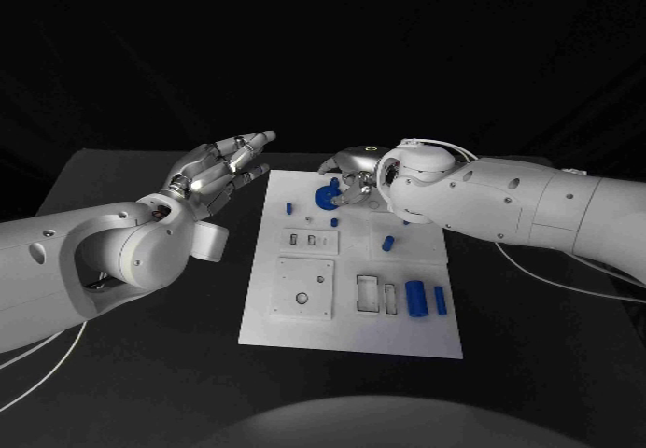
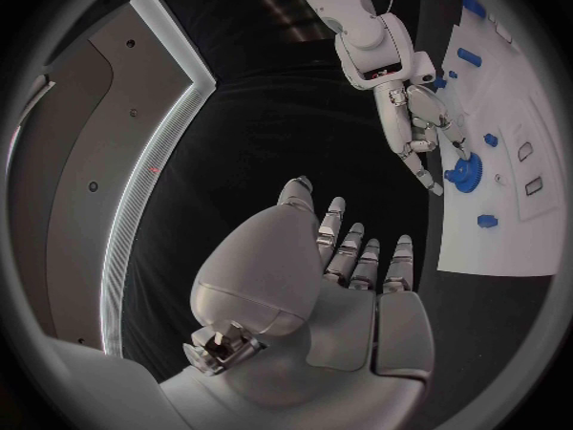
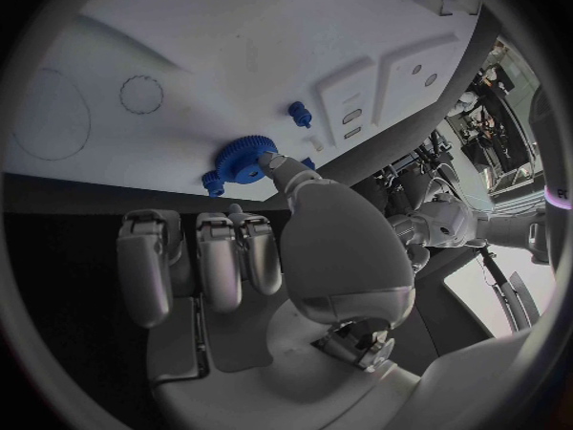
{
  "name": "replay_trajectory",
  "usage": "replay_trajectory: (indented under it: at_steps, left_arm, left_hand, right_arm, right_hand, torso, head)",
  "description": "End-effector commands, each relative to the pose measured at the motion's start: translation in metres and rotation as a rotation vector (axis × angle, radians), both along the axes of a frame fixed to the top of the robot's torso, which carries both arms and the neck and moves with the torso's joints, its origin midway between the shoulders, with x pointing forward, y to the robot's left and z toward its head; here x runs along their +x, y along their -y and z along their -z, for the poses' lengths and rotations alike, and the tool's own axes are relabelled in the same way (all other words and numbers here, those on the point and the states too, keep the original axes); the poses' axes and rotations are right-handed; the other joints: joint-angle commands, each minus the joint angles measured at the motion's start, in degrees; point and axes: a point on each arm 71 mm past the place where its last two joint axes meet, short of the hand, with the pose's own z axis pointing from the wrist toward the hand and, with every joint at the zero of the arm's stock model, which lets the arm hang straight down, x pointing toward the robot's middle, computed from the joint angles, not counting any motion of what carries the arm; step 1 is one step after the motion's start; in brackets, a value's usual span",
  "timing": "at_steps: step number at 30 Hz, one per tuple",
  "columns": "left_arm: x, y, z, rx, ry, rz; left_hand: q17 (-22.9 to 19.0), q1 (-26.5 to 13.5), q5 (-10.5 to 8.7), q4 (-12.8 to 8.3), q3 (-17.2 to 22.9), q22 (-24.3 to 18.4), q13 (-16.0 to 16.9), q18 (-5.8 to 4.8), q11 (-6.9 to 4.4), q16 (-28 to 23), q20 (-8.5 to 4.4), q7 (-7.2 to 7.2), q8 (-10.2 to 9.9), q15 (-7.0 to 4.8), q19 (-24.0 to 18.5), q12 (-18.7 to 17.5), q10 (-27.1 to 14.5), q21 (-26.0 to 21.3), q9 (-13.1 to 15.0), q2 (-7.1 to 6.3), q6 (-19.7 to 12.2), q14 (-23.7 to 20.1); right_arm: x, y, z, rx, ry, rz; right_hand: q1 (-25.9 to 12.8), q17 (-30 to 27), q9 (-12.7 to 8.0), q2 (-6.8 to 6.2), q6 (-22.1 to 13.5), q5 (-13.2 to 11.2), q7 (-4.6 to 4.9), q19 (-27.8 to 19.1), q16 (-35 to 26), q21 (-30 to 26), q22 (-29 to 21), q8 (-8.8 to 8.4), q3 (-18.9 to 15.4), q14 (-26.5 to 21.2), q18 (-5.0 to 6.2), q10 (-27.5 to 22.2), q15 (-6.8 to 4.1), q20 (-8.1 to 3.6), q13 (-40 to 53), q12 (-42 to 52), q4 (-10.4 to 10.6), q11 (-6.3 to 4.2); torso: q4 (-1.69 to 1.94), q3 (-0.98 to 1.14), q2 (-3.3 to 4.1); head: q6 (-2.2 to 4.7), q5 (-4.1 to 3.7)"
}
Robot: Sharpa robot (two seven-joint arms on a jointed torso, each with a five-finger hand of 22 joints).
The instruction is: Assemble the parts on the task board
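No readable text, no labels, no brand marks, no numbers on anything in view

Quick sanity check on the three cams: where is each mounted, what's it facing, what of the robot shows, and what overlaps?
Head view: on the robot's head, looking down at the task board; both arms enter, left hand and right hand.
Left wrist view: behind the left hand, which holds nothing, facing the board's edge and the right hand.
Right wrist view: behind the right hand, facing the board.
Shared: all three show the blue gear at the right hand's fingers.
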Motion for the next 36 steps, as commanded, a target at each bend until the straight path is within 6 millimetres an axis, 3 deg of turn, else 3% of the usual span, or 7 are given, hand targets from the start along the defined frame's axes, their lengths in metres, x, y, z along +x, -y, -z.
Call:
replay_trajectory:
  at_steps: [1,9,13,20,29,32,36]
  left_arm:
    - [-0.001,0.002,-0.001,-0.008,0.008,0.02]
    - [-0.001,0.001,-0.001,-0.007,0.006,0.017]
    - [-0.001,0.0,-0.001,-0.006,0.006,0.015]
    - [0.0,-0.001,-0.001,-0.005,0.006,0.013]
    - [0.001,0.0,0.001,-0.003,0.002,0.016]
    - [0.001,0.0,0.002,-0.003,0.0,0.017]
    - [0.001,0.001,0.002,-0.003,-0.002,0.019]
  left_hand:
    - [0.1,0.4,0.3,0.1,0.3,0.1,0.1,0.52,0.13,0.2,0.48,0.24,0.4,0.44,0.1,0.2,0.4,0.3,0.1,0.05,0.3,0.0]
    - [0.1,0.4,0.33,0.1,0.3,0.1,0.1,0.52,0.15,0.2,0.5,0.26,0.4,0.46,0.1,0.2,0.5,0.3,0.1,0.03,0.3,0.0]
    - [0.1,0.4,0.36,0.1,0.3,0.1,0.1,0.52,0.16,0.2,0.52,0.27,0.4,0.48,0.1,0.2,0.5,0.3,0.1,0.01,0.3,0.0]
    - [0.1,0.4,0.36,0.1,0.3,0.1,0.1,0.52,0.16,0.2,0.52,0.27,0.4,0.48,0.1,0.2,0.5,0.3,0.1,0.01,0.3,0.0]
    - [0.1,0.5,0.44,0.1,0.3,0.1,0.1,0.52,0.2,0.3,0.57,0.29,0.4,0.52,0.2,0.2,0.5,0.4,0.1,-0.03,0.3,0.1]
    - [0.1,0.6,0.49,0.1,0.4,0.1,0.1,0.53,0.22,0.4,0.6,0.31,0.5,0.55,0.2,0.2,0.6,0.4,0.1,-0.05,0.3,0.1]
    - [0.1,0.7,0.56,0.0,0.4,0.1,0.1,0.53,0.25,0.4,0.65,0.33,0.5,0.61,0.2,0.2,0.6,0.4,0.1,-0.06,0.2,0.2]
  right_arm:
    - [-0.002,0.001,0.0,0.02,0.007,-0.018]
    - [-0.01,0.019,-0.007,0.115,0.061,-0.025]
    - [-0.015,0.035,-0.014,0.156,0.096,-0.021]
    - [-0.026,0.079,-0.034,0.191,0.147,0.029]
    - [-0.035,0.134,-0.044,0.186,0.149,0.147]
    - [-0.035,0.144,-0.045,0.183,0.15,0.17]
    - [-0.037,0.158,-0.046,0.217,0.164,0.176]
  right_hand:
    - [-0.6,15.1,-2.0,0.26,-2.0,-3.3,-0.38,0.4,0.2,-0.4,12.9,-0.18,-1.0,6.0,0.41,6.0,-0.72,-0.62,15.1,0.2,0.2,-0.71]
    - [-1.7,15.1,-1.6,0.95,4.5,-11.8,0.02,0.4,0.2,-0.5,12.8,0.81,-4.0,6.0,0.43,6.0,-0.59,-0.69,15.1,0.2,1.9,-0.5]
    - [-1.9,15.1,-0.6,1.23,9.3,-13.3,0.13,0.7,0.2,-0.2,13.0,1.81,-5.0,6.0,0.33,6.0,-0.58,-0.65,15.1,0.2,2.6,-0.45]
    - [-0.4,15.1,0.0,2.24,15.2,-11.0,0.52,1.1,0.2,0.1,13.1,3.95,-5.6,6.0,0.23,6.0,-0.41,-0.54,15.1,0.2,2.8,-0.18]
    - [-0.8,15.1,3.3,3.36,22.8,-8.8,0.53,-0.3,0.2,-1.5,12.5,8.61,-6.5,6.0,0.68,6.0,-0.69,-0.66,15.1,0.2,4.2,-0.32]
    - [0.7,15.1,4.7,3.06,21.2,-8.6,0.24,0.1,0.2,-1.2,12.6,8.79,-6.5,6.0,0.58,6.0,-0.92,-0.84,15.1,0.2,3.2,-0.49]
    - [4.2,15.1,9.1,2.88,14.7,-2.8,-1.89,1.9,0.2,0.6,13.4,10.28,-6.3,6.0,0.03,6.0,-2.11,-1.82,15.1,0.2,0.9,-2.11]
  torso:
    - [0.04,0.01,0.02]
    - [-0.04,0.02,0.02]
    - [-0.13,0.02,-0.01]
    - [-0.1,-0.01,-0.05]
    - [-0.02,0.08,-0.02]
    - [0.05,0.11,0.01]
    - [0.22,0.09,0.01]
  head:
    - [-0.07,0.07]
    - [0.2,0.29]
    - [0.25,0.42]
    - [0.42,0.09]
    - [0.86,-0.26]
    - [1.1,-0.34]
    - [1.23,-0.55]
